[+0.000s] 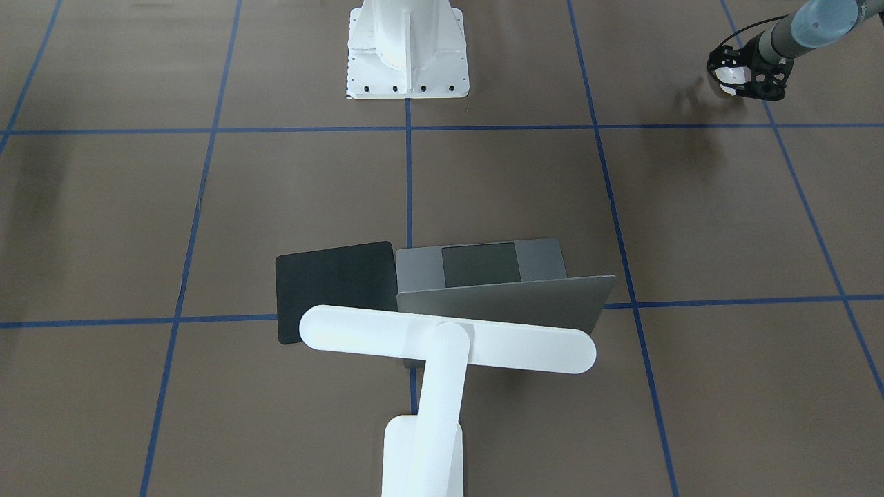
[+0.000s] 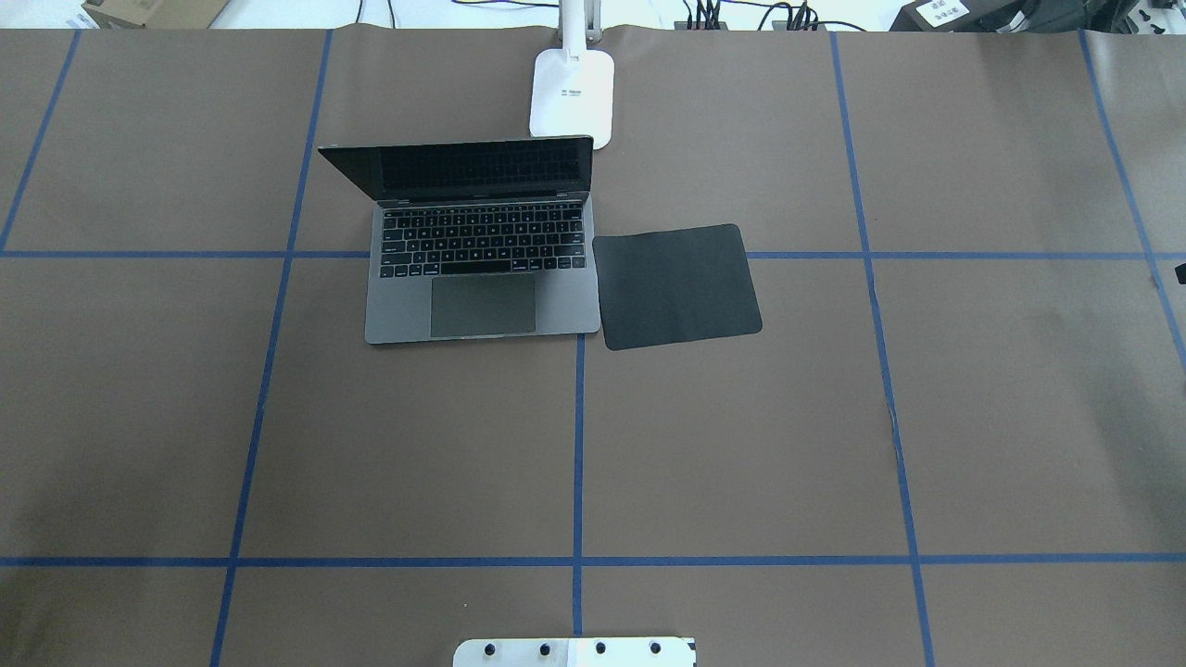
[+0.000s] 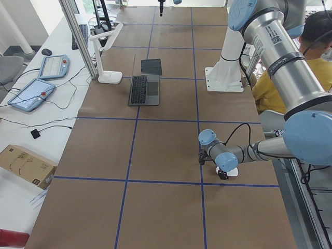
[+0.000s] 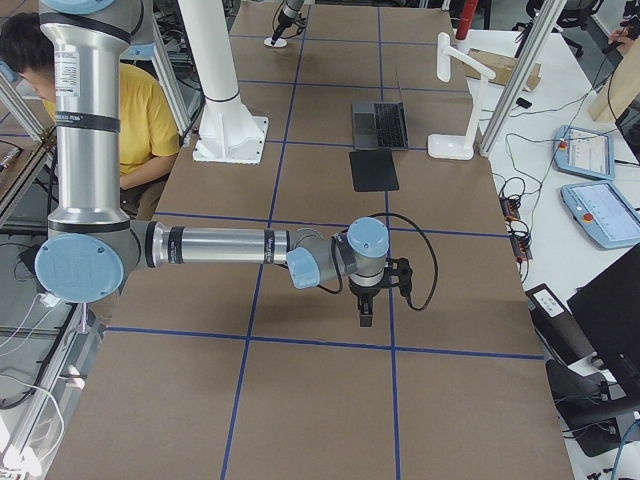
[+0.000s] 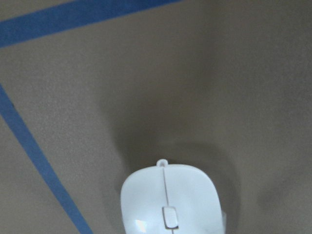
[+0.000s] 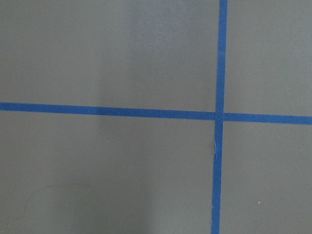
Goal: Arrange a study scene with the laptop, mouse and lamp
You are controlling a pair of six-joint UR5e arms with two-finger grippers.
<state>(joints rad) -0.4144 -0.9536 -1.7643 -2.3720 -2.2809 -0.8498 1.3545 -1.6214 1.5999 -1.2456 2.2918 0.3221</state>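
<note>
Nearest the robot, far off to the left of the laptop (image 2: 482, 278), the left tool (image 1: 733, 74) looks open above the mouse (image 5: 168, 202). The shadow around the mouse is big, so I think the tool is a little above the desk (image 2: 741, 445), ready to close. The right tool (image 4: 365, 312) hangs well off to the right of the laptop, pointing down at bare desk. I cannot tell if it is open or closed. It seems to wait out of the way. The black pad (image 2: 676, 287) lies flat just beside the laptop's right edge, and I think that is the spot for the mouse. The laptop is open with its keys facing the robot. The lamp (image 1: 442, 345) stands just behind the laptop's lid, so its long head can shine down on it.
</note>
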